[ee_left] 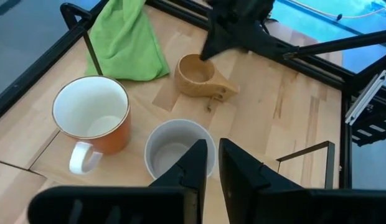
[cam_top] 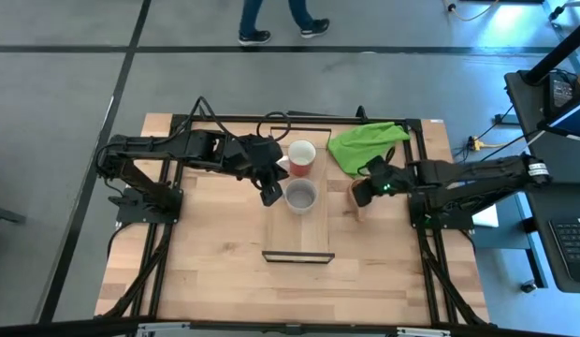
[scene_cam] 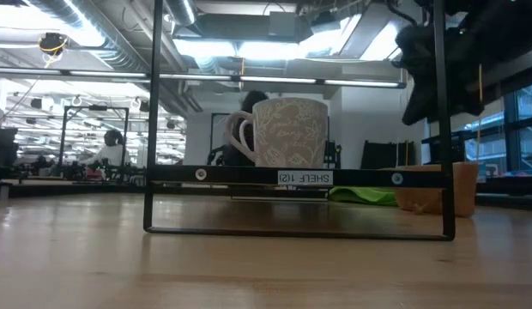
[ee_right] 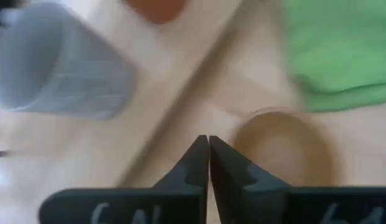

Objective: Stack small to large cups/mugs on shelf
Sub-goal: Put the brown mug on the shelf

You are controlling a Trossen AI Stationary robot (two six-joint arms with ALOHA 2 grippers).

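Nearest the low camera stood the shelf [scene_cam: 300, 178], a light-wood board on a thin black frame, seen end on with a small label on its front edge. On it sat the grey mug [scene_cam: 287, 131], patterned with leaves, its handle pointing to the left of that view.

From above, the shelf [cam_top: 297, 239] lay along the middle of the butcher-block table [cam_top: 215, 271]. The grey mug [cam_top: 300, 196] stood on the shelf, and the red mug [cam_top: 301, 156], white inside, stood just behind it at the shelf's far end. The two were close together; whether they touched could not be told.

The left gripper [cam_top: 271, 194] hung high above the grey mug, just to its left. Its fingers [ee_left: 192, 165] were nearly together with a narrow gap between them, and they held nothing.

The small tan wooden cup [cam_top: 357, 199] rested on the table, off the shelf, to its right. The right gripper [cam_top: 363, 194] was above that cup, fingers pressed fully together, tips in the air. A bright green cloth [cam_top: 365, 145] lay crumpled behind it at the table's far edge.
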